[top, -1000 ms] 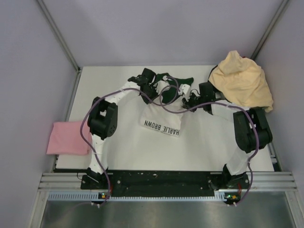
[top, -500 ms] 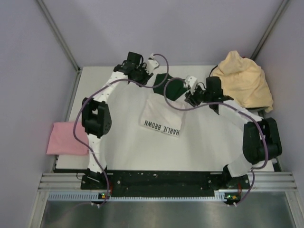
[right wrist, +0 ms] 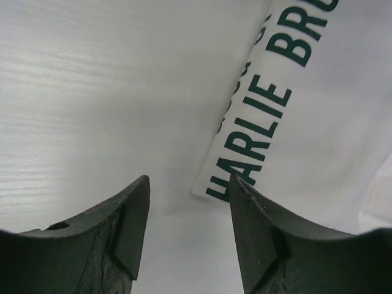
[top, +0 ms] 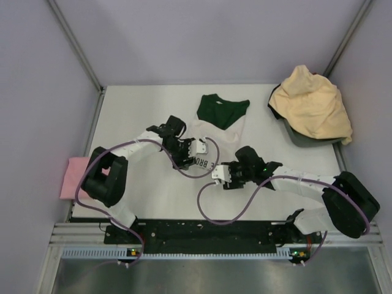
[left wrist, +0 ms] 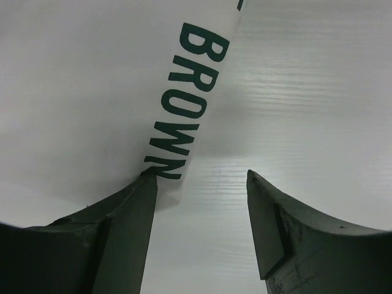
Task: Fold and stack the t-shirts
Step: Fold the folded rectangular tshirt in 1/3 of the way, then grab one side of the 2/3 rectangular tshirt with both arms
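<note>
Count: three t-shirts, two end effectors. White t-shirt (top: pixel 223 136) lies flat mid-worktop (top: pixel 135 110), with dark green cloth (top: pixel 223 110) at its far end and dark lettering along the near hem. Pink t-shirt (top: pixel 73 177) sits at the left edge. Yellow-tan t-shirt (top: pixel 312 107) is heaped far right. Left end effector (left wrist: pixel 202 184) and right end effector (right wrist: pixel 190 184): jaws apart, gripping nothing, at the near hem corners.

walls: pale lilac panels (top: pixel 184 37) | corners: grey metal posts (top: pixel 74 43) | table (top: pixel 135 116): white, matte | near edge: aluminium rail (top: pixel 214 231) | light: even
</note>
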{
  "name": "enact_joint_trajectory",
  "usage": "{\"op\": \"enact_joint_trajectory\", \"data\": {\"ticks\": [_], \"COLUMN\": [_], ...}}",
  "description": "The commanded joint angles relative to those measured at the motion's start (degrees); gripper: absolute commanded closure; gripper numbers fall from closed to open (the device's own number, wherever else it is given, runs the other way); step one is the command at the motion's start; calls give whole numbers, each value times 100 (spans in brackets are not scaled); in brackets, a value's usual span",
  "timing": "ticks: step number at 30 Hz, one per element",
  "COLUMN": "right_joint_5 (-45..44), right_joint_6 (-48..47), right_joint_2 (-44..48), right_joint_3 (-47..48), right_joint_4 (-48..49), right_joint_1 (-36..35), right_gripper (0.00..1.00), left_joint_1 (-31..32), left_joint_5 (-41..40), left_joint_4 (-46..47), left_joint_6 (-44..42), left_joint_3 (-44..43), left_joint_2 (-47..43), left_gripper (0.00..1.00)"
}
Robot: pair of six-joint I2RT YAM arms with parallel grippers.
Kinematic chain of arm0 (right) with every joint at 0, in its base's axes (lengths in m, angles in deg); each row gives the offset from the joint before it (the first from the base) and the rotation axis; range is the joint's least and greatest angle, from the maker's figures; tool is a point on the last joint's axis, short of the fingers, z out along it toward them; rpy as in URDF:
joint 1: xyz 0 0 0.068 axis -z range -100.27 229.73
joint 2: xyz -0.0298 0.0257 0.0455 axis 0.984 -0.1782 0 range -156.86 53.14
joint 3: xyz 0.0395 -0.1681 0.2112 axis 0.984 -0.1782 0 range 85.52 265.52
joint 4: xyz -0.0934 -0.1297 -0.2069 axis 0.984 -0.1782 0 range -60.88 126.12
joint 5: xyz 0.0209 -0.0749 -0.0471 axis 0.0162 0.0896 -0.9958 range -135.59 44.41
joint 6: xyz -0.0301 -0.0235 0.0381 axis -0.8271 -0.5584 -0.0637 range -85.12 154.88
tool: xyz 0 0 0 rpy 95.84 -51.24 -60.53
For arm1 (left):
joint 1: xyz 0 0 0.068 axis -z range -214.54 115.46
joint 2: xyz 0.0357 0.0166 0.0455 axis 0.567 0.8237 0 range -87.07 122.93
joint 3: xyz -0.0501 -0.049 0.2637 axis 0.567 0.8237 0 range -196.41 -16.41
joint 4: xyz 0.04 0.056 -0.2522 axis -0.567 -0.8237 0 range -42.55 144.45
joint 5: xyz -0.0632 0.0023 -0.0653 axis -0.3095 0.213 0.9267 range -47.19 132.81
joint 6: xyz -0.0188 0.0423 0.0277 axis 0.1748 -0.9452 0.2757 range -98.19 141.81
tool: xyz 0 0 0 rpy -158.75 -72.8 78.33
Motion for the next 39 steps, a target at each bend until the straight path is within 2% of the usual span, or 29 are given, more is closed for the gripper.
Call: {"op": "enact_joint_trajectory", "data": {"ticks": [1, 4, 8, 11, 13, 15, 16, 17, 18, 19, 25, 30, 39], "right_joint_5": [-763, -948, -1132, -1256, -1274, -1300, -1352, -1405, -1432, -1449, -1476, -1617, -940], "right_joint_6": [-109, -47, 67, 190, 234, 278, 313, 349, 375, 375, 490, 472, 919], "right_joint_2": [-365, -524, -787, -919, -1016, -1139, -1192, -1227, -1245, -1219, -570, 125, 1567], "right_joint_3": [26, -9, 52, 114, 149, 236, 272, 281, 281, 281, 325, 360, 386], "right_joint_4": [422, 660, 731, 898, 933, 863, 845, 871, 880, 872, -6, -946, -2414], "right_joint_1": [-197, -241, -259, -259, -259, -267, -259, -259, -259, -259, -355, -768, -1322], "right_gripper": [46, 46, 47, 48, 50, 58, 69, 84, 93, 100, 100, 100, 100], "left_joint_1": [95, 86, 121, 218, 288, 367, 393, 420, 411, 420, 420, 429, 534], "left_joint_5": [-633, -967, -1021, -1091, -1135, -1222, -1301, -1354, -1372, -1390, -1390, -925, -415], "left_joint_4": [962, 1112, 1078, 972, 928, 919, 885, 849, 832, 779, 358, -300, -1777], "left_joint_6": [-404, -387, -413, -413, -396, -291, -238, -150, -88, -18, 263, 378, 299], "left_joint_3": [188, 224, 259, 303, 320, 356, 364, 364, 364, 364, 522, 804, 1146], "left_joint_2": [85, 208, 296, 410, 454, 472, 463, 454, 428, 384, -2, -599, -1856], "left_gripper": [35, 34, 35, 41, 55, 74, 83, 94, 100, 100, 100, 100, 100]}}
